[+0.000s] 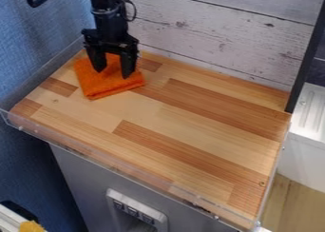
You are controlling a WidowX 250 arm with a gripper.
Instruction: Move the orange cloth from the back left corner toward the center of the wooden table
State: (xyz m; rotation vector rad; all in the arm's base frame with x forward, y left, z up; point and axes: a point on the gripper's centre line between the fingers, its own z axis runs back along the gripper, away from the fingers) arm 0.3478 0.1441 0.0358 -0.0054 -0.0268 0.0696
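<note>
The black gripper (113, 73) hangs down over the back left of the wooden counter, its two fingers spread apart. Directly beneath and around its fingertips lies a folded orange cloth (105, 86), flat on the wood with one corner toward the front. Orange fabric shows between the fingers; whether the tips touch the cloth I cannot tell.
The wooden counter (184, 126) has a clear raised rim along its left and front edges. A blue wall (38, 50) stands at the left and a whitewashed plank wall (215, 36) behind. At the right back is a dark upright post (307, 53), with a white basin (311, 110) beyond.
</note>
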